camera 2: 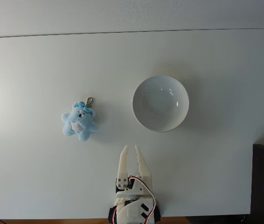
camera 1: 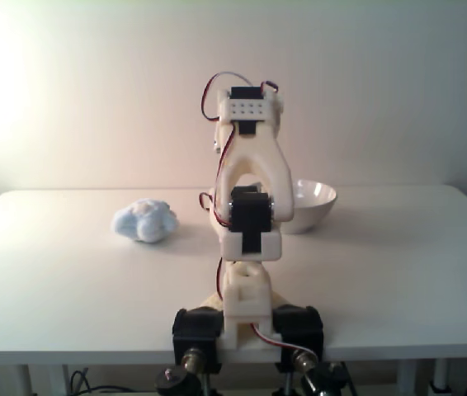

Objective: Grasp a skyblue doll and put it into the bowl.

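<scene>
Skyblue doll (camera 2: 79,121) is laid flat left of centre, ungrasped; bowl (camera 2: 160,103) is placed centre-right, empty; claw (camera 2: 131,150) is parked low-centre, slightly spread, holding nothing.

- You see the skyblue doll (camera 1: 145,221) lying on the white table (camera 1: 398,256), left of the folded arm (camera 1: 250,223).
- The bowl (camera 1: 312,205) sits just right, partly behind it.

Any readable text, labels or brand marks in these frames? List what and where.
None readable.
Doll: no tag or lettering seen.
Bowl: plain white, no mark.
Arm and gripper: no printed label visible.
Table: bare of signs.
</scene>
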You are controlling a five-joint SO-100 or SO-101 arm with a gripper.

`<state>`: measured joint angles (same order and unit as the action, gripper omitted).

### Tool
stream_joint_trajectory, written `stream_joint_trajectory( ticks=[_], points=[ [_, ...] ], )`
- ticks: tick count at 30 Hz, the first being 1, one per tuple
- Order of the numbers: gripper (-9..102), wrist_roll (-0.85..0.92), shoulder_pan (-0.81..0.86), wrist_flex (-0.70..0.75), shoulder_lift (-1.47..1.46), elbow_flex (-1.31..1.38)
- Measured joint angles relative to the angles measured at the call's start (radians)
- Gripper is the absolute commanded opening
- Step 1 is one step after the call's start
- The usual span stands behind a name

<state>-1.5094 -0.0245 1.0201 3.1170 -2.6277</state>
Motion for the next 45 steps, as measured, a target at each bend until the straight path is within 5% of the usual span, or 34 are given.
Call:
stream_joint_trajectory(
  ticks=[28, 45],
  points=[
    [8, 0.000, 0.000, 0.000, 0.000, 0.055],
    [8, 0.000, 0.002, 0.000, -0.433, 0.569]
  ],
)
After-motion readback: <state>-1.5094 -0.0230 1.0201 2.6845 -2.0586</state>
